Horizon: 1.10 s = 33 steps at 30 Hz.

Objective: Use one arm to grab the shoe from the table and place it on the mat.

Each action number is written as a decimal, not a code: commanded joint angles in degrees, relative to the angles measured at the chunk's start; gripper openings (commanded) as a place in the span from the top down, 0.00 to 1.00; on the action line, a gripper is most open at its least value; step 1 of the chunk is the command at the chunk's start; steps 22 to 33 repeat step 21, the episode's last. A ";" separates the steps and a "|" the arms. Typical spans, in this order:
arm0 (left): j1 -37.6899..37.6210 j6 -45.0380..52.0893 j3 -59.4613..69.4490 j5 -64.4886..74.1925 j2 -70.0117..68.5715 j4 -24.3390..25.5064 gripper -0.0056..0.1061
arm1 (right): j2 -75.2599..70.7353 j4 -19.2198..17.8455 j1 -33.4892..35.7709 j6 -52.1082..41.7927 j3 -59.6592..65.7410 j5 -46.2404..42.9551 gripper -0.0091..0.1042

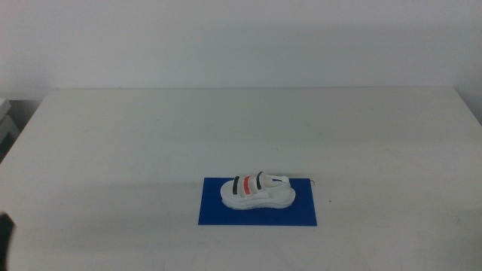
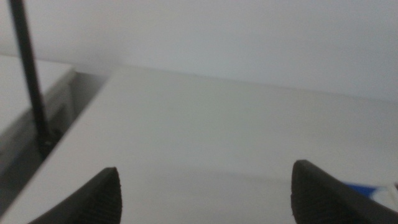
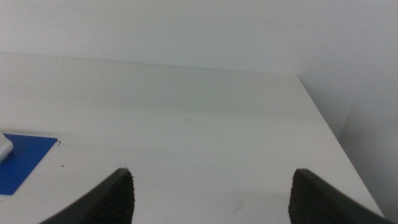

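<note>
A large plain white rectangular table [image 1: 151, 135] is seen from above. The left gripper [image 2: 205, 193] is held at the table's left edge, well apart from the thin deep-blue rectangular mat [image 1: 215, 214], its 2 dark jaws spread wide around nothing. The small white sneaker with black and red stripes [image 1: 257, 190] is laid on the mat, along its far edge. The right gripper [image 3: 211, 196] is held right of the mat, its jaws likewise spread wide and empty.

Left gripper [image 2: 205, 193] and right gripper [image 3: 211, 193] both hover with jaws spread wide — neither holding anything
</note>
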 commanded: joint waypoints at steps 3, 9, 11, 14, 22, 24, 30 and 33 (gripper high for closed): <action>-0.07 11.48 5.94 -9.11 -4.46 -9.08 0.11 | -1.49 -0.52 0.04 -0.43 0.28 -4.37 0.35; -0.07 14.89 11.95 -12.49 -7.30 -12.34 0.11 | -1.49 -0.52 0.04 -0.43 0.28 -4.37 0.35; -0.07 14.89 11.88 -12.78 -8.25 -12.34 0.11 | -1.49 -0.52 0.04 -0.43 0.28 -4.37 0.35; -0.07 14.89 11.88 -13.17 -8.15 -12.34 0.11 | -1.49 -0.52 0.04 -0.43 0.28 -4.37 0.35; -0.07 14.61 11.88 -11.58 -8.21 -12.34 0.11 | -1.49 -0.52 0.04 -0.43 0.28 -4.37 0.35; -0.07 14.61 11.88 -11.58 -8.21 -12.34 0.11 | -1.49 -0.52 0.04 -0.43 0.28 -4.37 0.35; -0.07 14.61 11.88 -11.58 -8.21 -12.34 0.11 | -1.49 -0.52 0.04 -0.43 0.28 -4.37 0.35; -0.07 14.61 11.88 -11.58 -8.21 -12.34 0.11 | -1.49 -0.52 0.04 -0.43 0.28 -4.37 0.35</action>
